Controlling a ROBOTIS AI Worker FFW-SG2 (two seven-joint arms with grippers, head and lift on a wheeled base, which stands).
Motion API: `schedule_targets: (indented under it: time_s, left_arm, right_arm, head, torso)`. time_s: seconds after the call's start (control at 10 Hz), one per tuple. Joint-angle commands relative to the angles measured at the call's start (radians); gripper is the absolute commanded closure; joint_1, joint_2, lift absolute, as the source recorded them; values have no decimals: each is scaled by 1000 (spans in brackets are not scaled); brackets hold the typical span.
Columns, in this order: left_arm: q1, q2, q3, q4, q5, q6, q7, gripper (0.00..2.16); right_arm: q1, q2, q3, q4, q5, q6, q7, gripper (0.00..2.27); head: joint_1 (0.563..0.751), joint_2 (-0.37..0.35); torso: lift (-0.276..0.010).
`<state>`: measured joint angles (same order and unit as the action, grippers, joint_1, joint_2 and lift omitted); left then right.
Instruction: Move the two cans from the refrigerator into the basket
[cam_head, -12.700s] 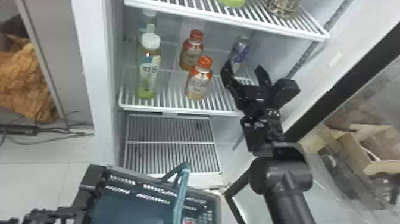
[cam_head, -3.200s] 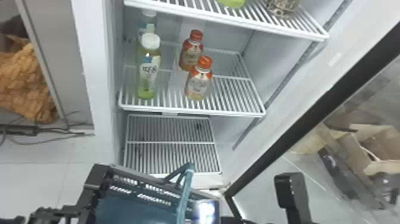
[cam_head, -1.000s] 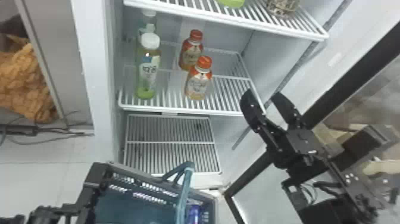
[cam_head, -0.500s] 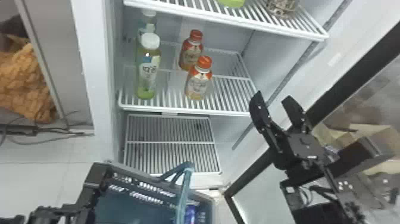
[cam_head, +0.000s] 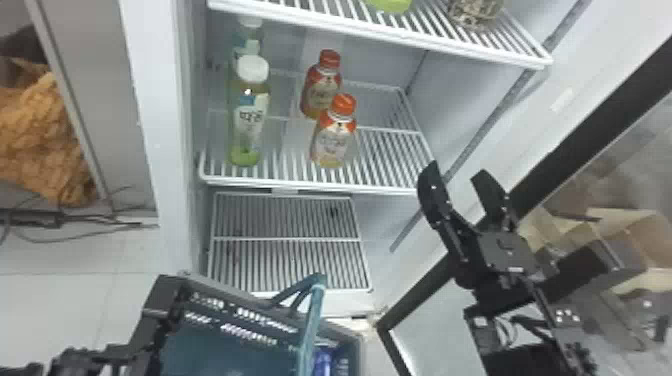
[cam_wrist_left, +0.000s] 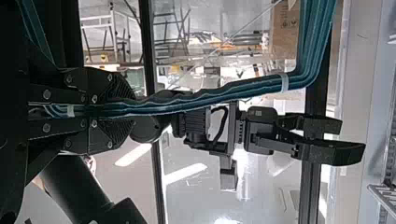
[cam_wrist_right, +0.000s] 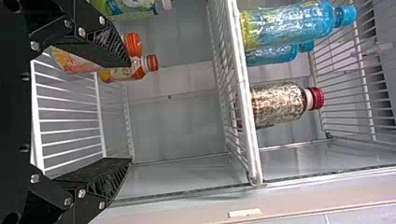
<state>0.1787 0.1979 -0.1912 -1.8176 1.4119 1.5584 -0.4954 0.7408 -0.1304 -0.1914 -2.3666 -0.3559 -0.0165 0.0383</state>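
Right tool (cam_head: 457, 170) has risen; head view shows can (cam_head: 322, 361) inside basket (cam_head: 215, 350)

Basket (cam_head: 164, 292): dark plastic, perforated
Can (cam_head: 322, 362): blue, glossy
Shelf (cam_head: 300, 184): smooth, white-coated wire
White-capped bottle (cam_head: 247, 120): clear plastic, smooth
Blue bottle (cam_wrist_right: 289, 24): shiny printed plastic
Right pincer (cam_head: 456, 172): matt black, rough finger pads (cam_wrist_right: 100, 175)
Cable bundle (cam_wrist_left: 224, 95): teal plastic, soft sheen
Box (cam_head: 647, 240): matt brown cardboard
Floor (cam_head: 60, 305): smooth, pale

A wire shelf (cam_head: 375, 188) holds two green bottles (cam_head: 248, 122) and two orange bottles (cam_head: 333, 142).
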Motion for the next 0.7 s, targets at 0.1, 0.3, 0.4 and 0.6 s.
schedule_targets:
  time_s: [0.1,0.3,0.4,0.6]
  left_arm:
    - [0,0,0,0,0,13,0,1210]
    - [0,0,2,0,0,13,0,1210]
    - [0,0,0,-2,0,13,0,1210]
    - [0,-2,0,0,0,13,0,1210]
  right_arm:
    - [-2,-2,0,2,5,-11,0,305]
    - [-5,-3,0,2,5,-11,0,306]
    - [-5,-3,0,-1,5,-13,0,306]
    - [-2,-3,0,-1,5,-18,0,306]
  head:
    - [695,-350]
    - [695,-350]
    - [695,-350]
    - [695,-350]
  torso:
    - [-266]
    - [-266]
    - [-266]
    - [-266]
